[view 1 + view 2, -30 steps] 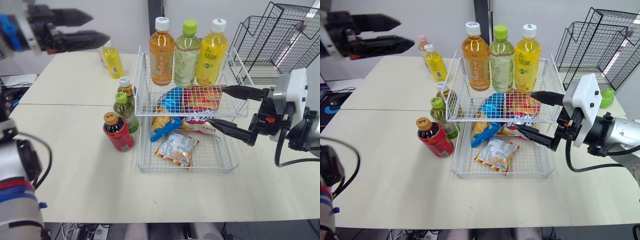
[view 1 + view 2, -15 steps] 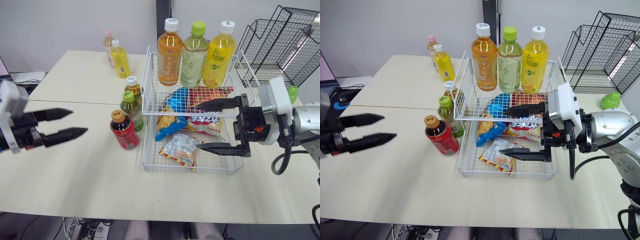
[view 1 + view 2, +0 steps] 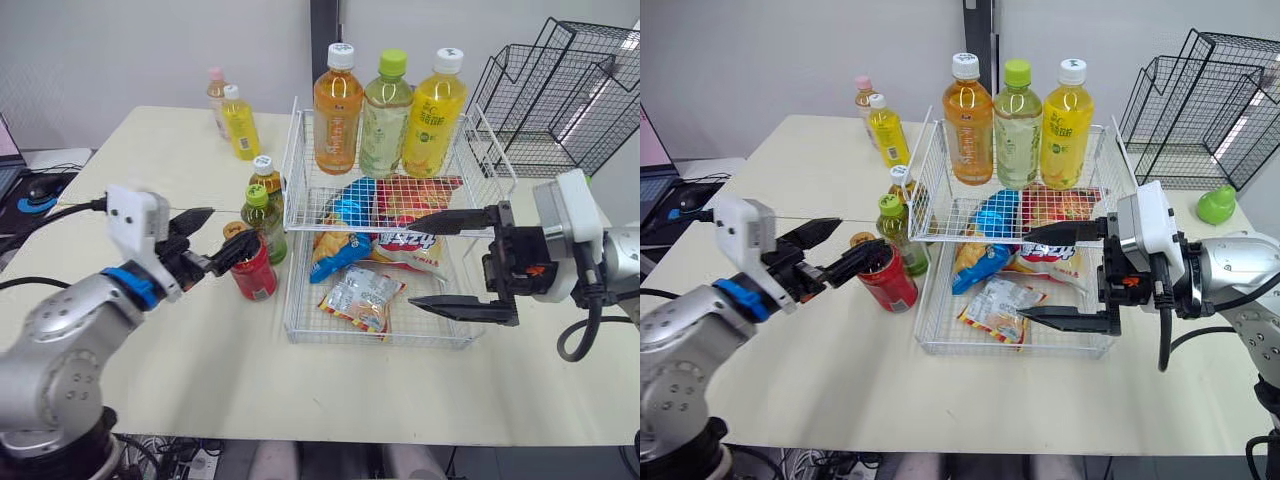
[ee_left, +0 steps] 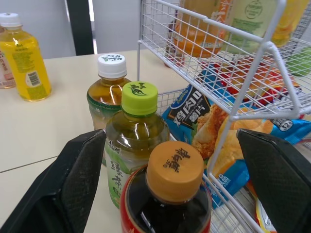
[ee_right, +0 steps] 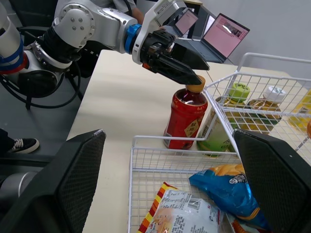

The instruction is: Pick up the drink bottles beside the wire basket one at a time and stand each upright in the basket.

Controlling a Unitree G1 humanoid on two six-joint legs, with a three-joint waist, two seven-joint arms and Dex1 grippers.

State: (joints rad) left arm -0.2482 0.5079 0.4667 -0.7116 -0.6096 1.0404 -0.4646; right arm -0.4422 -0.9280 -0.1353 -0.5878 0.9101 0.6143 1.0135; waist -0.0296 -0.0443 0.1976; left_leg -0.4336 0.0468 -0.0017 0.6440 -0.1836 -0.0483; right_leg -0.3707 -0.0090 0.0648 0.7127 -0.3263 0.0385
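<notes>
Seemingly the reach-to-grasp step: the left claw (image 3: 867, 237) is spread open astride the cap of the red-labelled drink bottle (image 3: 252, 278), which stands on the table (image 3: 220, 372) just beside the wire basket (image 3: 380, 342); next it should clench lower down and lift. The right claw (image 3: 411, 264) gapes wide, empty, over the basket's lower tier.

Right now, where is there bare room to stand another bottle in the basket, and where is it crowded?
Top shelf: bare in front of the three bottles at its back. Lower tier: crowded with snack bags, right gripper open by its right side.
</notes>
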